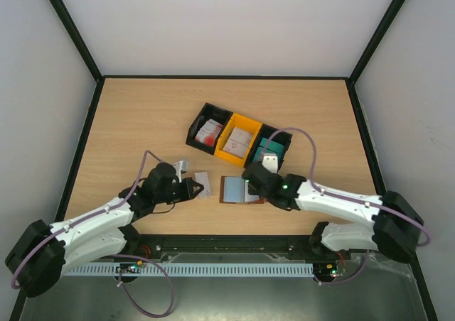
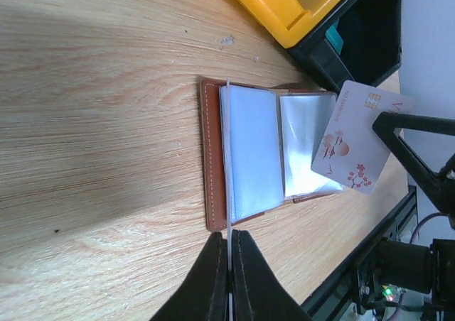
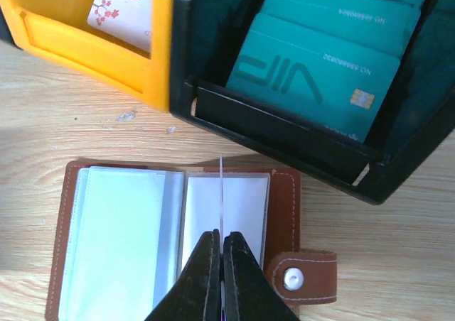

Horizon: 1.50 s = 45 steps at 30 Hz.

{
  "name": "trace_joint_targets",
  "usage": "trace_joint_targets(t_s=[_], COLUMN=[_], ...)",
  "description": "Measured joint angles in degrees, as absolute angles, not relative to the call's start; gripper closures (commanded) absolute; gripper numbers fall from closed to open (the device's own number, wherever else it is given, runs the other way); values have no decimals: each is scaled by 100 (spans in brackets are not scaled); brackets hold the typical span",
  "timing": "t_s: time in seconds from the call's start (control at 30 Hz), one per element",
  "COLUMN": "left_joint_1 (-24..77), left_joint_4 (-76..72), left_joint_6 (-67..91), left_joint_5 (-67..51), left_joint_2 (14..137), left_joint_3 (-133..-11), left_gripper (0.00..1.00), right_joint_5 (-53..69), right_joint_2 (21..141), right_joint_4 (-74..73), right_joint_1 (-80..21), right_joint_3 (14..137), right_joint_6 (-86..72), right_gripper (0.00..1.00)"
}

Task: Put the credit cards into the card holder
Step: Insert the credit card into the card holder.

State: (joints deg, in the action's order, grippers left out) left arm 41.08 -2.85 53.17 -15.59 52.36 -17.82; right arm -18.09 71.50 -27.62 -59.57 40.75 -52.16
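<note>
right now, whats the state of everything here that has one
card holder: open flat, pockets up, unsnapped
left hand: shut on a card, seen edge-on
right hand: shut on a white card with pink marks, above the open holder
teal cards: stacked in the black bin
yellow bin: holding white cards

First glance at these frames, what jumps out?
The open brown card holder sits near centre of the table, a gripper at each side. The right gripper pinches a blossom-printed card over it; the left gripper pinches a white card beside it. Behind stand teal cards in a black bin.
</note>
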Motion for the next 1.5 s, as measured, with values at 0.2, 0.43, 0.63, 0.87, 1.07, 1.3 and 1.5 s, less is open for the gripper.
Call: trace_joint_targets(t_s=[0.2,0.43,0.63,0.87,1.07,1.3,1.5], left_joint_1=[4128,4206,4281,4283,4283,4283,4285], left_joint_4=[-580,-1116,-1385,-1420,-1374,-1258,-1166], left_joint_6=[5216,5094,4917,4781,4700,4633,4582], left_joint_5=[-1848,-2349,-2554,-2578,-2569,-2523,-2436], left_joint_2=[5911,6692,7181,7789,8001,8160,8167], left_joint_3=[-2010,-2224,-2499,-2620,-2620,-2674,-2707], left_gripper=[97,97,98,97,97,97,97], right_joint_5=[-709,408,1223,1885,2484,2808,2751], right_joint_2=[6219,5937,5710,5623,5680,6191,6383], right_joint_4=[-1811,-1009,-351,226,779,1227,1223], right_joint_1=[-5162,-4772,-4359,-3859,-3612,-3583,-3568], right_joint_3=[3039,2438,1931,1535,1393,1393,1393], right_joint_6=[-4934,-4895,-5022,-5076,-5190,-5234,-5216], right_gripper=[98,98,98,98,98,98,98])
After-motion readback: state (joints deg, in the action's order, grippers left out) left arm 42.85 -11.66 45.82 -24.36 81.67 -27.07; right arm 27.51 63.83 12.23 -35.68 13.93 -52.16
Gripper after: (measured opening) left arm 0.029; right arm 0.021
